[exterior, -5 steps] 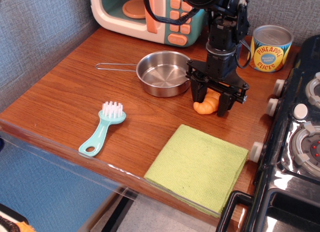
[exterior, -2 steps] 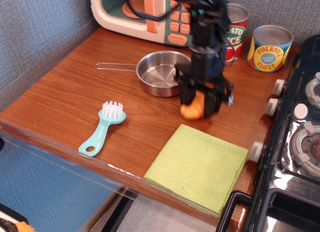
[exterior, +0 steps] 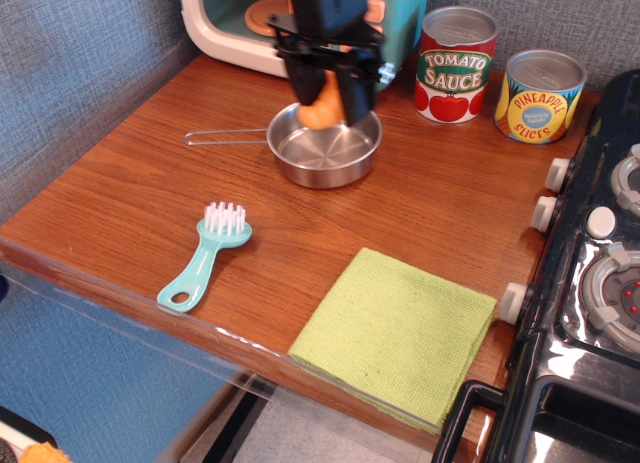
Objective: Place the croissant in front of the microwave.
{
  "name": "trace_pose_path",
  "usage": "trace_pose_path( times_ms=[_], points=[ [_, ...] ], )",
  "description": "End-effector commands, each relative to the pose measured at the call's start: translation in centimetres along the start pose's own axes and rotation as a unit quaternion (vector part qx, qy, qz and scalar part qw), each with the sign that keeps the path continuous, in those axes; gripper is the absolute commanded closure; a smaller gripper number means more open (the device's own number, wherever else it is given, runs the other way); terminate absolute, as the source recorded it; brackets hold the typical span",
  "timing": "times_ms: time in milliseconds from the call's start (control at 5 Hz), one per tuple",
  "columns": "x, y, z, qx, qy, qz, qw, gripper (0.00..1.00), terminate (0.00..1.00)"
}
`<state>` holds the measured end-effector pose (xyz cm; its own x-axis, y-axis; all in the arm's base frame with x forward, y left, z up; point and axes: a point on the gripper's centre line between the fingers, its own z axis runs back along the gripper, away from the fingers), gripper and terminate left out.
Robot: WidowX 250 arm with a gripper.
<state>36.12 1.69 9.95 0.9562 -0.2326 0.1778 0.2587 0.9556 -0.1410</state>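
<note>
My gripper (exterior: 328, 101) is shut on the small orange croissant (exterior: 324, 107) and holds it in the air above the far part of the steel pan (exterior: 325, 148). The microwave (exterior: 228, 23), teal with a cream front frame, stands at the back of the wooden counter, just behind the gripper. The gripper's black body hides the microwave's buttons and much of its door. The croissant touches neither the pan nor the counter.
The pan's long handle (exterior: 225, 137) points left. A tomato sauce can (exterior: 456, 65) and a pineapple slices can (exterior: 540, 96) stand at the back right. A teal brush (exterior: 205, 256) and a green cloth (exterior: 398, 332) lie near the front edge. A black stove (exterior: 590, 283) borders the right.
The gripper has lifted the croissant off the counter right of the pan and carried it back and left, to above the pan near the microwave. The pan shifted slightly left.
</note>
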Motion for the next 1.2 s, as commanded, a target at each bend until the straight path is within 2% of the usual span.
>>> trace_pose_path(
  times_ms=[0, 200, 400, 600, 800, 1000],
  points=[
    [-0.5, 9.2, 2.5, 0.075, -0.004, 0.093, 0.9928, 1.00, 0.00],
    [-0.5, 12.6, 1.4, 0.104, 0.021, 0.123, 0.9867, 1.00, 0.00],
    [-0.5, 14.6, 0.2, 0.121, 0.043, 0.138, 0.9821, 1.00, 0.00],
    [-0.8, 15.6, -0.7, 0.136, 0.064, 0.142, 0.9784, 1.00, 0.00],
    [-1.2, 15.9, -1.8, 0.137, 0.080, 0.142, 0.9770, 1.00, 0.00],
    [-1.5, 16.2, -2.8, 0.131, 0.097, 0.144, 0.9761, 0.00, 0.00]
  ],
)
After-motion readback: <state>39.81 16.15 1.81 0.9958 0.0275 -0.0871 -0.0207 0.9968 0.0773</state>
